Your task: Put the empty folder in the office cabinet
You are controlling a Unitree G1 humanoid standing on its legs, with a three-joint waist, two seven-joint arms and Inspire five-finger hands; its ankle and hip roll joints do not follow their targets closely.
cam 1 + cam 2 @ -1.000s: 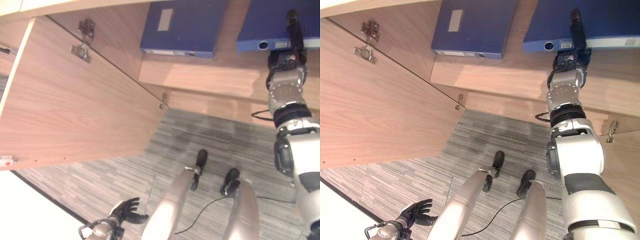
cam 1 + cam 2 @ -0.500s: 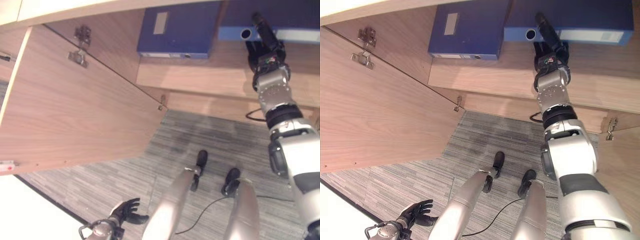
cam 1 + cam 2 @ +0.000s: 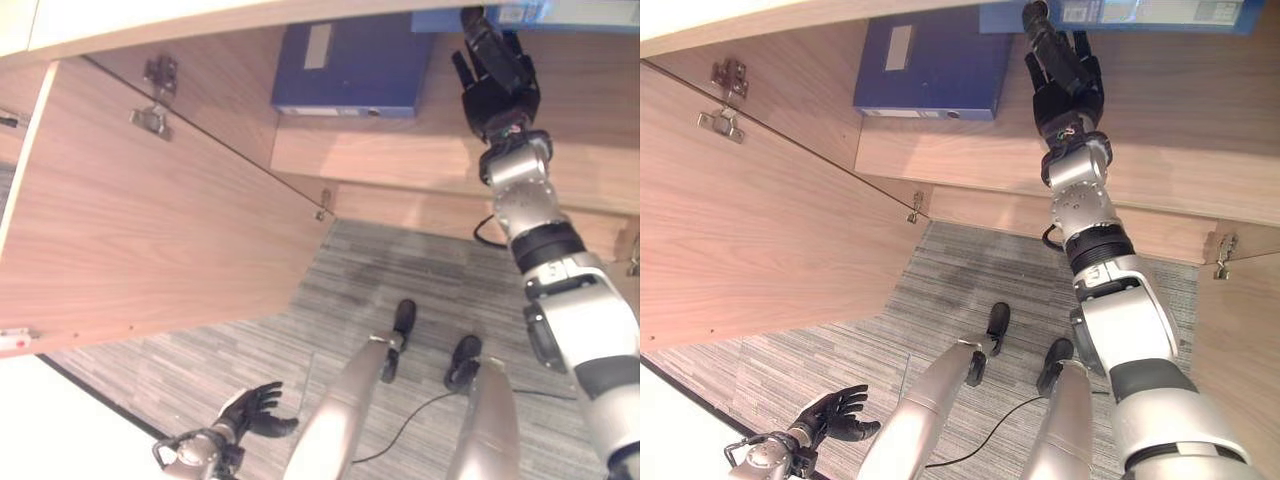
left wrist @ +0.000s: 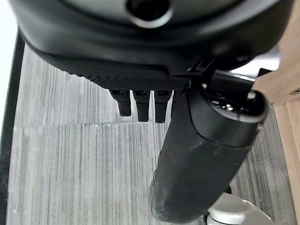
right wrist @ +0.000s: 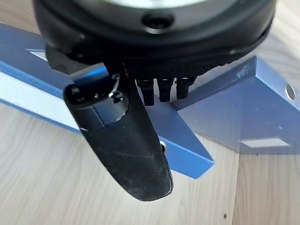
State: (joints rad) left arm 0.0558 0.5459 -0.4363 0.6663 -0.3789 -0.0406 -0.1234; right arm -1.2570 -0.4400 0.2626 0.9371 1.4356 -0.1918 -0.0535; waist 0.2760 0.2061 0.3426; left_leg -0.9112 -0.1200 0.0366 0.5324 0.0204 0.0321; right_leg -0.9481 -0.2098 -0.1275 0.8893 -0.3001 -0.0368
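1. Left hand (image 3: pixel 830 415) low over the carpet (image 3: pixel 940 300), fingers loosely spread, holding nothing.
2. Right hand (image 3: pixel 1065 85) raised into the cabinet (image 3: pixel 970 160), fingers straight against the folder (image 3: pixel 1140 12).
3. Folder tipped up on the shelf, spine outward, long axis across, beside a second folder (image 3: pixel 930 65).

An open wooden cabinet (image 3: pixel 970 160) is taking up the upper part of the scene, its door (image 3: pixel 760 230) swinging wide on the left, with metal hinges (image 3: pixel 718 98) showing. The right hand (image 3: pixel 1065 85) is reaching up onto the shelf, fingers straight, touching the spine of a blue folder (image 3: pixel 1140 12) at the top edge. A second blue folder (image 3: pixel 930 65) is lying just beside it on the shelf. The left hand (image 3: pixel 835 412) is hanging low over grey striped carpet (image 3: pixel 970 280), fingers loosely spread.
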